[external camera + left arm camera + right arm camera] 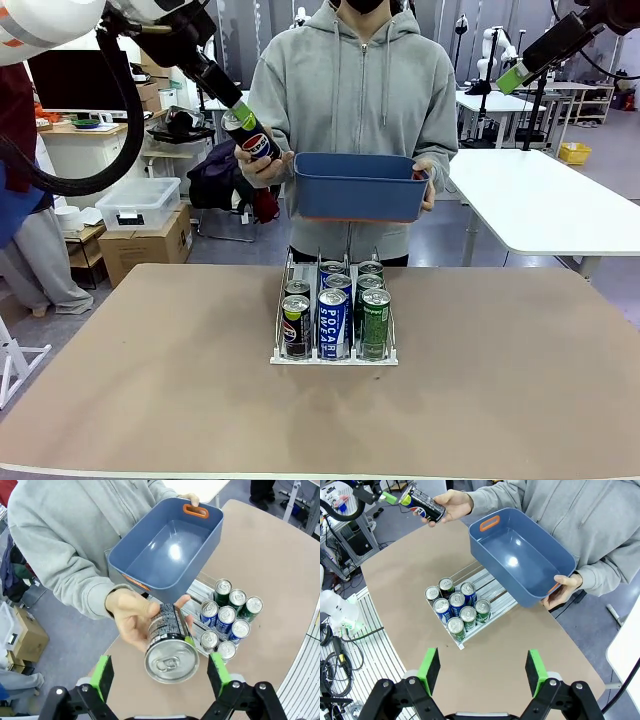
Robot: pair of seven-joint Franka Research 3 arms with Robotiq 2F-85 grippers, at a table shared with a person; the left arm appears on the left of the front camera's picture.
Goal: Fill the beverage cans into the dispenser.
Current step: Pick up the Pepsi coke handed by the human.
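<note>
**Pepsi can (170, 650) offered to left tool (160, 666)**
Left tool, jaws apart, flanks the can top (the person's hand (131, 617) holds it, pads clear) over the counter's (150, 380) far edge. Right tool (482, 672) stands apart, empty. The mid-counter dispenser (335, 358) holds eight cans (333, 318).

cans (333, 315) in dispenser (335, 358), bin (355, 195) held behind it

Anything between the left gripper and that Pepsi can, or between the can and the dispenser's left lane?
Nothing between left gripper and Pepsi can: its open fingers flank the can's top. The person's hand wraps the body. The blue bin, held near the dispenser's far end, may crowd the drop.
</note>
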